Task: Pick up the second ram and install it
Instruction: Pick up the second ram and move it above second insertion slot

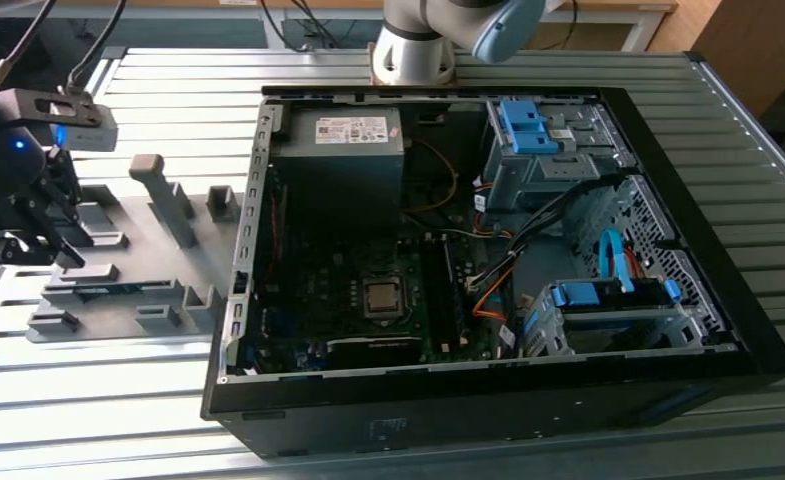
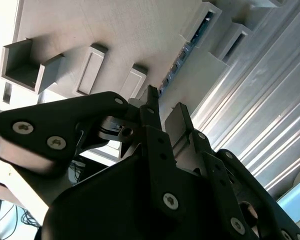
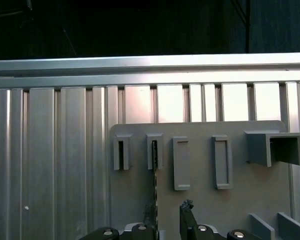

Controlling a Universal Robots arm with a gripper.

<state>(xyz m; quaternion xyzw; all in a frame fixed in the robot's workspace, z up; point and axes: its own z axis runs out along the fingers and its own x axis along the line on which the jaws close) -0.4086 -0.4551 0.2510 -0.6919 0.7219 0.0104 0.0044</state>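
I am at the picking-up step, and nothing is gripped yet. My claw [image 2: 165,104] is only slightly open, its two fingers low over the grey fixture plate [image 3: 240,200]. The second ram [image 3: 154,175] stands on edge in its slotted holders on that plate. It runs from a block ahead of my fingertips back towards me. In the first wrist view the strip lines up close to one finger rather than the middle of the gap, and I cannot tell whether that finger touches it.

As I judge it, a good grip calls for the strip to sit squarely between both fingers, with the pinch on its flat faces. It also calls for a straight pull out of the holders, so the thin board does not bend or jam.

Under the plate lies a ribbed metal table [image 3: 50,175], pale and bright. Well away from my claw, toward the exterior view's right, the open computer case [image 1: 472,410] lies on its side with its motherboard [image 1: 352,300] exposed. Beyond the table's far edge the room is dark, with cables hanging there.
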